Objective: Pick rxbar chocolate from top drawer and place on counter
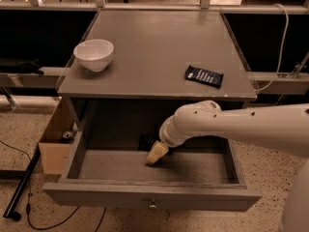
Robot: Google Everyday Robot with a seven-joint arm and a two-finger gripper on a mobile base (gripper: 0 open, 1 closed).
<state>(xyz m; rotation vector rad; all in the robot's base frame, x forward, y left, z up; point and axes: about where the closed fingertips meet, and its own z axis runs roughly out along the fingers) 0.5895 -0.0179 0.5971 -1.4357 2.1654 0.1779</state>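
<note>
The top drawer (116,195) stands pulled open below the counter (154,42). At its back, a dark flat bar, the rxbar chocolate (145,141), lies on the drawer floor, partly hidden by my arm. My gripper (156,154) reaches down into the drawer from the right. Its cream tip rests just in front of and right of the bar, close to or touching it. My white arm (231,127) crosses over the drawer's right half.
A white bowl (94,54) sits at the counter's front left. A bluish-black bar with white text (204,76) lies at the counter's front right. An open cardboard box (54,149) stands on the floor left of the cabinet. Black cables (19,187) trail on the floor.
</note>
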